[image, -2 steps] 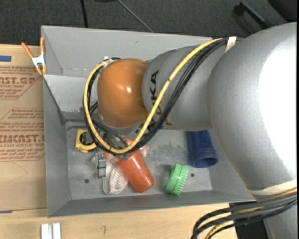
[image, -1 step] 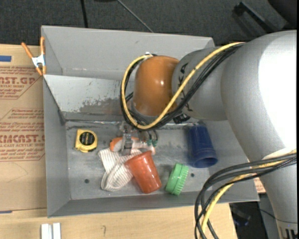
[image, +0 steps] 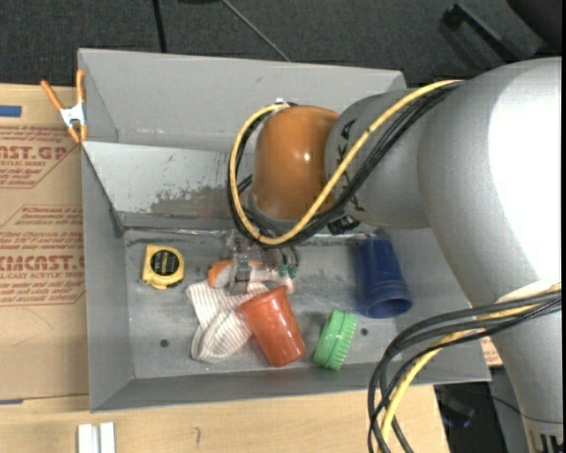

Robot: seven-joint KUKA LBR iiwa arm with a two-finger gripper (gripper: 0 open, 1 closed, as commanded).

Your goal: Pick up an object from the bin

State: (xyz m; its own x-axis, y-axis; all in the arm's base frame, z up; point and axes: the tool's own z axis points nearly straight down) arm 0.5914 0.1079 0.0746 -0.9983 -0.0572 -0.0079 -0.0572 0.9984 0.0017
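Lying near the bin's (image: 108, 300) front edge, a white cloth (image: 217, 327), an orange cup (image: 275, 328) and a green ribbed cap (image: 336, 339) are noted. Behind them the gripper (image: 250, 274) is positioned over the cloth's far end; its grip cannot be told.

Bin floor (image: 156, 333) is bare lower-left; cloth (image: 217, 327), orange cup (image: 274, 328), green cap (image: 337, 339) and blue cup (image: 381, 276) block the right.

Yellow tape measure (image: 162, 265) sat near the bin's (image: 108, 310) left wall, close beside the white cloth. Blue cup (image: 381, 278) lay on its side by the right wall, green ribbed cap (image: 337, 339) near the front edge.
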